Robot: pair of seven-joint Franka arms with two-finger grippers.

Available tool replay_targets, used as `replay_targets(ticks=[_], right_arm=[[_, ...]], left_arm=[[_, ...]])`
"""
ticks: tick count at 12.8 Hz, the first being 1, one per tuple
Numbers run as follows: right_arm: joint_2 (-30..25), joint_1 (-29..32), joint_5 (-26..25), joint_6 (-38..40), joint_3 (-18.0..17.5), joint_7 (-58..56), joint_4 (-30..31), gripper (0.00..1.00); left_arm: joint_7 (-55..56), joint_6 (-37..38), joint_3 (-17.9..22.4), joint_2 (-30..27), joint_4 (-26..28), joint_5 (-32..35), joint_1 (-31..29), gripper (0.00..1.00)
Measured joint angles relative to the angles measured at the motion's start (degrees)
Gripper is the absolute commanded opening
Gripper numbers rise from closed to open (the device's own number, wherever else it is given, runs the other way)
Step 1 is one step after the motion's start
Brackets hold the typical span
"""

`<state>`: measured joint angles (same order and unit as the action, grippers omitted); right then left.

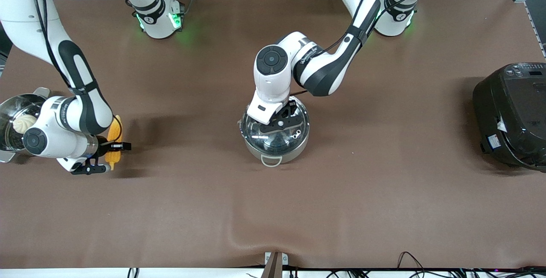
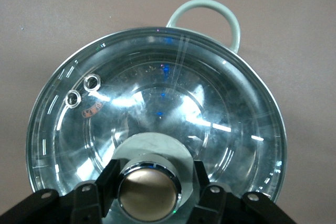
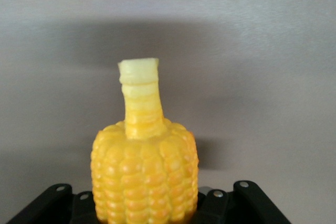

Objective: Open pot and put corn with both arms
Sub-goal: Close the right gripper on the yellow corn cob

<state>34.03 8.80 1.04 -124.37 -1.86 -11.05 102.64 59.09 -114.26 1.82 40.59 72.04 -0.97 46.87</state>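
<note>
Over the pot (image 1: 275, 135), the left gripper (image 1: 285, 114) straddles the lid's knob (image 2: 147, 191); the right gripper (image 1: 108, 156) pinches the corn (image 1: 114, 141) beside the steamer (image 1: 13, 120).

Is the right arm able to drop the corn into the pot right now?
Probably not yet. The glass lid covers the pot, with the left gripper around its knob. The right gripper is at the corn.

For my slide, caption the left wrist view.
Left gripper straddling the copper-coloured knob of the clear glass lid on the shiny stainless-steel pot.
</note>
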Motion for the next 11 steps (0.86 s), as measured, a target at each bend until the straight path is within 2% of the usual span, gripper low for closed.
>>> replay_targets(ticks=[2, 4, 6, 7, 11], right_arm=[[-1.59, -1.52, 0.01, 3.46, -0.13, 2.92, -0.66, 0.00], [-2.66, -3.41, 0.46, 7.29, -0.54, 7.21, -1.66, 0.00], [-3.15, -4.84, 2.20, 11.93, -1.67, 11.96, -3.82, 0.00], [-3.33, -5.70, 2.57, 14.12, -2.14, 14.54, -5.27, 0.00], [-3.50, -9.32, 3.49, 16.32, -2.61, 21.81, -7.77, 0.00]], left_arm=[[0.00, 0.00, 0.00, 0.20, 0.00, 0.00, 0.08, 0.59], [0.00, 0.05, 0.04, 0.23, -0.01, 0.00, 0.15, 0.38], [0.00, 0.46, 0.12, 0.03, -0.03, 0.00, 0.13, 0.09], [0.00, 0.40, 0.14, 0.08, -0.03, 0.00, 0.12, 0.00], [0.00, 0.40, 0.14, 0.06, -0.05, 0.00, 0.11, 0.00]])
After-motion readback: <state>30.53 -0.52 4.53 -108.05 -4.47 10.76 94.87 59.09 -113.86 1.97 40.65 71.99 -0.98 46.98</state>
